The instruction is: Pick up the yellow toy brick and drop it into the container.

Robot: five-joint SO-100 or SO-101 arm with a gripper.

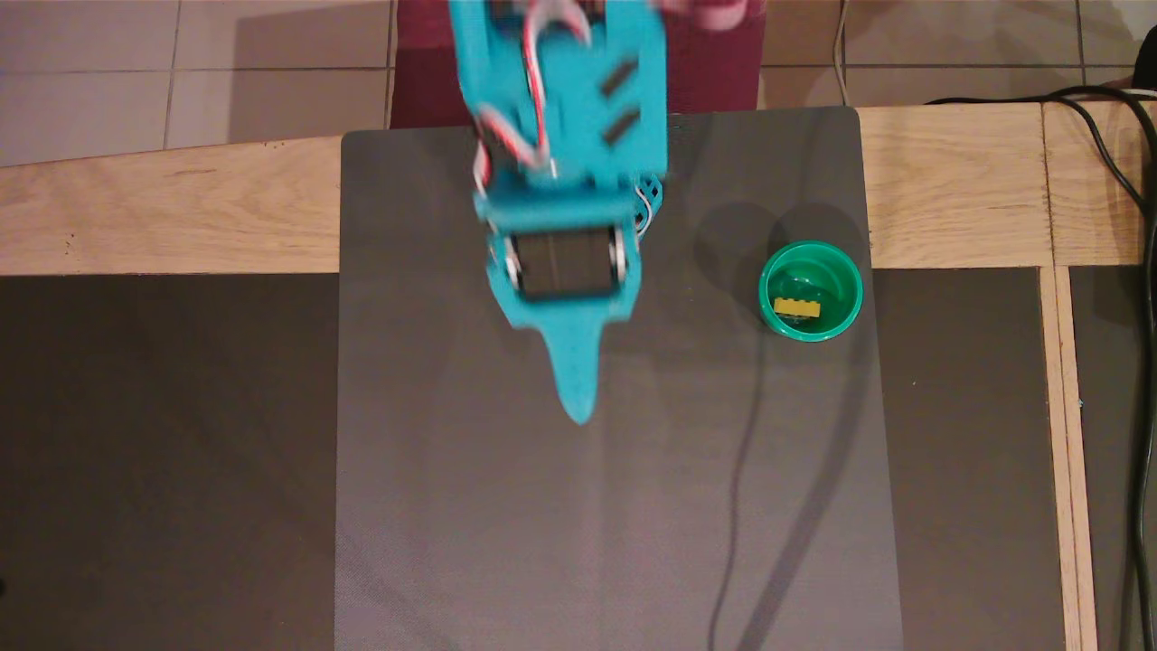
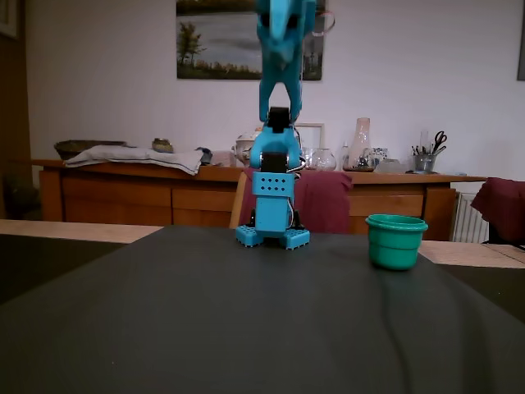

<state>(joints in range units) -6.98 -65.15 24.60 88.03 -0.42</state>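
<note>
In the overhead view the yellow toy brick [image 1: 797, 307] lies inside the teal-green cup [image 1: 855, 291], on its bottom. The cup stands on the dark mat at the right. My turquoise gripper [image 1: 578, 407] is raised above the middle of the mat, well to the left of the cup. Its jaws look closed to a single tapered tip and hold nothing. In the fixed view the cup [image 2: 395, 243] stands at the right of the arm's base [image 2: 273, 234]. The brick is hidden by the cup's wall there, and the arm reaches up past the top edge.
A dark grey mat [image 1: 506, 542] covers the wooden table [image 1: 163, 208]. Black cables [image 1: 1141, 181] run along the right edge. A maroon chair [image 2: 324, 201] and a sideboard [image 2: 131, 193] stand behind the table in the fixed view.
</note>
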